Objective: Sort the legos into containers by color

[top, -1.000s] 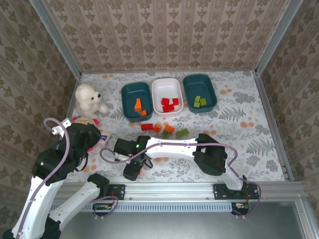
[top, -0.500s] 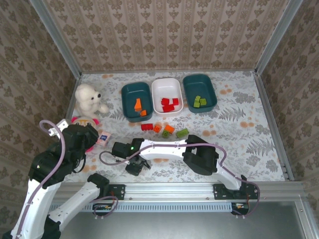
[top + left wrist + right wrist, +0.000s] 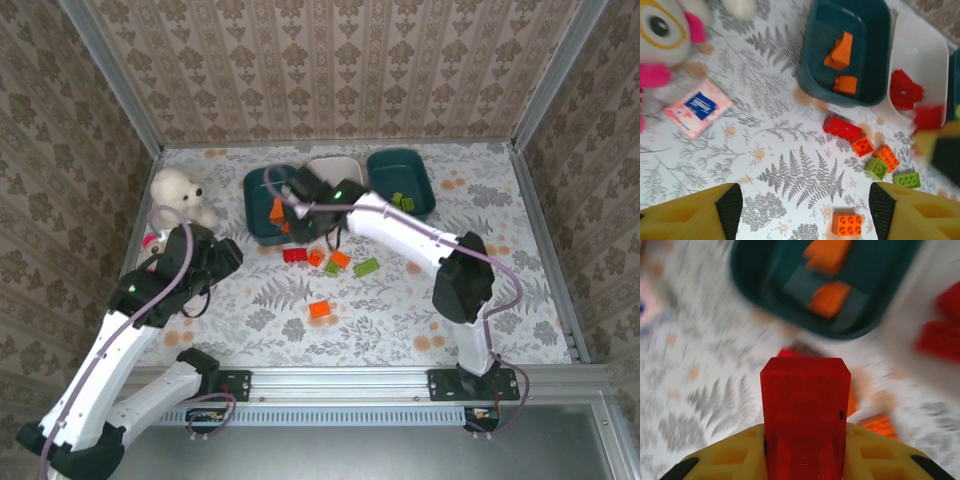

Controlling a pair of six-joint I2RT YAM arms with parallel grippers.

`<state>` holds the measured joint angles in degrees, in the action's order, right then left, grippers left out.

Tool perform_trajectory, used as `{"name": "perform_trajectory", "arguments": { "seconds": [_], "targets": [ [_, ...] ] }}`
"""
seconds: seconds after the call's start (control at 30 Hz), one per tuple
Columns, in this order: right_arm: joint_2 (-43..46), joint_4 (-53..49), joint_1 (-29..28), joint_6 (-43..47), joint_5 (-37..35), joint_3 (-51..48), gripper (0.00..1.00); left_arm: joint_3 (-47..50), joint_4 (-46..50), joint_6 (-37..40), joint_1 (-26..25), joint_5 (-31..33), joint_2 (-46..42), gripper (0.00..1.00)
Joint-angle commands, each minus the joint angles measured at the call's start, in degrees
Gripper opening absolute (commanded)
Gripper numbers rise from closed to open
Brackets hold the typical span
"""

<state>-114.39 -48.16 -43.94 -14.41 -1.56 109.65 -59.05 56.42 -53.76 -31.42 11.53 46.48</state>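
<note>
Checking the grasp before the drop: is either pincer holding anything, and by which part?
The right pincer grips a red lego by its near end; the rest juts out ahead. The left pincer is open, empty.

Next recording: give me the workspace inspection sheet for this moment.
Surface: floral table cloth.
Job's things: orange bricks in left teal tub, red bricks in white tub, green bricks in right teal tub; six loose bricks in front.
Clutter: white plush bear, second plush toy, pink card.
Grippers: left gripper open, empty; right gripper shut on red brick.
Cables: purple cables along both arms.
Surroundings: patterned walls, metal frame.
</note>
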Motion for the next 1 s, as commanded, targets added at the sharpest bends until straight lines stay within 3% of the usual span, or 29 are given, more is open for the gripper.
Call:
{"name": "perform_trajectory", "arguments": {
  "seconds": [0.0, 0.17, 0.37, 0.5, 0.73, 0.97],
  "targets": [
    [-2.82, -2.37, 3.93, -3.56, -0.82, 5.49, 0.32, 1.10, -7.20, 2.49, -0.04, -6.15, 3.57, 0.70],
    [-11.88, -0.23, 12.26, -8.28, 0.00, 14.89, 0.33, 1.15, -12.68, 3.19, -0.39, -8.85, 9.16, 0.70],
    [-21.60, 6.02, 16.70, -9.37, 3.25, 22.90, 0.34, -0.62, -14.68, 4.96, -0.57, -10.70, 14.61, 0.70],
    [-28.56, 4.73, 18.51, -11.10, 5.07, 29.86, 0.36, -0.64, -15.16, 5.24, -0.49, -11.17, 15.64, 0.70],
    [-37.27, 5.98, 19.51, -13.67, 14.93, 37.34, 0.38, -0.96, -15.33, 5.59, -0.13, -11.88, 17.12, 0.70],
    [-39.31, 4.97, 19.08, -15.51, 19.79, 37.92, 0.39, -2.67, -15.73, 6.73, 0.83, -12.82, 19.50, 0.70]
  ]
}}
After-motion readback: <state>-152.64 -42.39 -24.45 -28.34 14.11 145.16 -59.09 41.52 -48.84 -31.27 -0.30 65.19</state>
